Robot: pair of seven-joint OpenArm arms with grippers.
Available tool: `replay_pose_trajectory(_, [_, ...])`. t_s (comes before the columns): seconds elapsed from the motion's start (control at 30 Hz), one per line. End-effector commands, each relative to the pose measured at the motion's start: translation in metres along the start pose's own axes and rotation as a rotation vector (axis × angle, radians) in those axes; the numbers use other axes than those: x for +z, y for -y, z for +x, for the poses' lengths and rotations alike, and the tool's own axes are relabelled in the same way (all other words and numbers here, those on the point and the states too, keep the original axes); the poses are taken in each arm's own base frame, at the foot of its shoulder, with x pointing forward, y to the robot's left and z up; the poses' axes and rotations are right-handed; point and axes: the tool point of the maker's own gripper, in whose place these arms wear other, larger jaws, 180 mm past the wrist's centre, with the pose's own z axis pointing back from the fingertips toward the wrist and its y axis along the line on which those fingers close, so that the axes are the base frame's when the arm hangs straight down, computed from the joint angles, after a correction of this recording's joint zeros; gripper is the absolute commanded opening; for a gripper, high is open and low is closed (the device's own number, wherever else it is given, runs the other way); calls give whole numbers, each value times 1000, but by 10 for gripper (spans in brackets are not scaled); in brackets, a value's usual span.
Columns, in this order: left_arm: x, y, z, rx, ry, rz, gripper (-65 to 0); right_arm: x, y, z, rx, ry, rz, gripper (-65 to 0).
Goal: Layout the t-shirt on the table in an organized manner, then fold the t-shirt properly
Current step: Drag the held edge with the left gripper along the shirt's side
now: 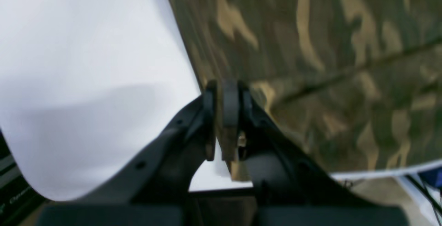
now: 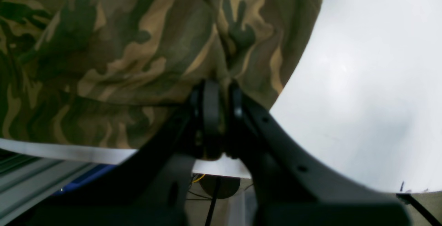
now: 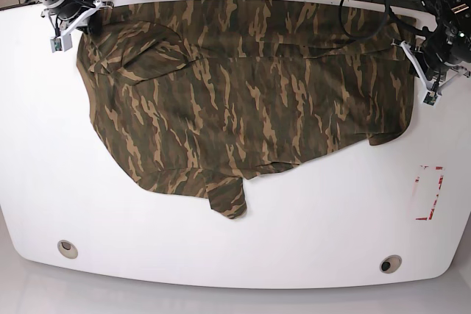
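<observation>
T-shirt (image 3: 243, 101): spread wide on your table (image 3: 221, 255), rumpled, unfolded; right hand (image 2: 217, 115) pinching a far corner, left hand shut but empty by the other.

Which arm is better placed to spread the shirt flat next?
Neither alone, probably: only the right gripper pinches an edge of the t-shirt at a far corner, so the left gripper must grasp the opposite one before both pull together.
</observation>
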Motion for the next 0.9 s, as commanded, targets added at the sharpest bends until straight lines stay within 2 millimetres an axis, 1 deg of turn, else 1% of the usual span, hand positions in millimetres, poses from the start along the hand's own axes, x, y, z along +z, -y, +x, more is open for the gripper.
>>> replay_pose_trajectory(0.0, [6, -8, 19, -21, 47, 25, -646, 5, 4, 10, 13, 32, -8, -647])
replay_pose_trajectory(0.1, [4, -3, 21, -41, 26, 14, -642, 5, 4, 10, 13, 32, -8, -647])
replay_pose_trajectory(0.27, [3, 1, 10, -53, -37, 5, -632, 5, 4, 10, 13, 32, -8, -647])
replay_pose_trajectory(0.33, [2, 2, 3, -52, -58, 0, -603, 5, 4, 11, 13, 34, -8, -647])
replay_pose_trajectory(0.47, [1, 8, -16, -52, -100, -16, -500, 3, 3, 17, 15, 49, -7, -647])
replay_pose_trajectory(0.6, [0, 11, -28, -49, -127, -25, -422, 3, 3, 17, 15, 49, -7, -647])
replay_pose_trajectory(0.67, [0, 13, -32, -48, -134, -31, -417, 3, 3, 17, 16, 50, -7, -647])
replay_pose_trajectory(0.87, [0, 14, -33, -50, -136, -35, -417, 3, 3, 18, 16, 52, -7, -647])
